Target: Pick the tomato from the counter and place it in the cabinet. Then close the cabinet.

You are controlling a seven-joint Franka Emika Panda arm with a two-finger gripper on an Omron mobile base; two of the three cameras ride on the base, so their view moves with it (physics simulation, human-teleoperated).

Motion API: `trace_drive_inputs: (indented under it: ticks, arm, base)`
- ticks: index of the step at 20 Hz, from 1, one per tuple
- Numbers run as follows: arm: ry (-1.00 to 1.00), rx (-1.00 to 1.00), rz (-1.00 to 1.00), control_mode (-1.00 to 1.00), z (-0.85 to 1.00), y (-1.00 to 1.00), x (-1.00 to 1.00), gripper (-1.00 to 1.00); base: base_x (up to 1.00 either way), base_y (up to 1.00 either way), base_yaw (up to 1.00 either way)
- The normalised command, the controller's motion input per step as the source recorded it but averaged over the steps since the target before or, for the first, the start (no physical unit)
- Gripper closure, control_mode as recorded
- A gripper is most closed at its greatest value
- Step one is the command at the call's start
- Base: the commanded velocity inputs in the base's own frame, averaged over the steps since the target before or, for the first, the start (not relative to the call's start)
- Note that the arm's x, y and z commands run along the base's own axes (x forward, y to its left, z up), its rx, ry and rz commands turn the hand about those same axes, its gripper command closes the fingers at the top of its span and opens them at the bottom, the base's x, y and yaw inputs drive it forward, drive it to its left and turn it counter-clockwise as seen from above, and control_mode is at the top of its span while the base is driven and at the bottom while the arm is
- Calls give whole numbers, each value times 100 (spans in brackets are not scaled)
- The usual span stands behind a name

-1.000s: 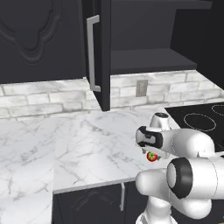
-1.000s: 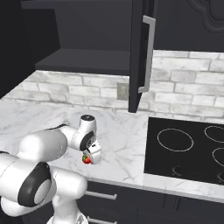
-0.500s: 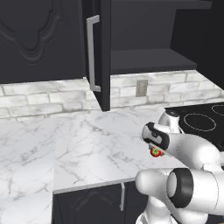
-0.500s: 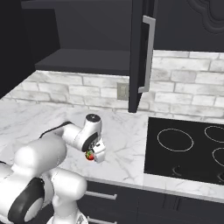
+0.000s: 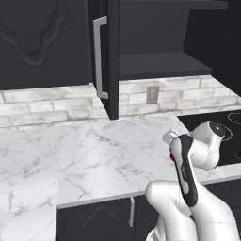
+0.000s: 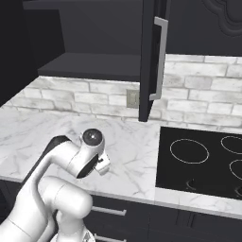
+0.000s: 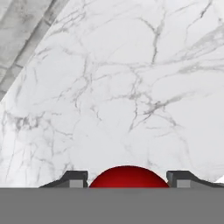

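Observation:
The tomato [image 7: 129, 176] shows in the hand view as a glossy red dome between my two dark fingertips, and my gripper [image 7: 127, 180] is shut on it above the white marble counter [image 7: 131, 87]. In the left base view my gripper [image 5: 171, 141] hangs over the counter [image 5: 94, 160] near the cooktop, mostly behind my forearm, with a red sliver of tomato [image 5: 172, 158] peeking out. From the right base view the gripper [image 6: 102, 164] sits just under my wrist joint. The cabinet [image 5: 155, 63] stands open above, its carved door [image 5: 107, 56] swung out towards me.
A black glass cooktop [image 6: 203, 160] lies right of the gripper. The open door's silver bar handle [image 6: 158, 59] juts over the counter [image 6: 127, 142]. A brick backsplash with an outlet [image 5: 151, 94] runs behind. Base cabinets [image 5: 103, 219] sit below the front edge.
My arm has folded, its elbow rising in front. The gripper has carried the tomato up off the counter and slightly towards the cooktop.

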Motion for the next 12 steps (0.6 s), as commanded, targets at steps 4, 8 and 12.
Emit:
trace_drive_inputs:
  ticks: [4,8,12]
  arm:
    - [-10,1,0,-100,100,1,1,100]
    - [0,0,0,-100,100,0,0,100]
    - [0,0,0,-100,100,0,0,100]
  base:
    - [0,0,0]
    - [0,0,0]
    - [0,0,0]
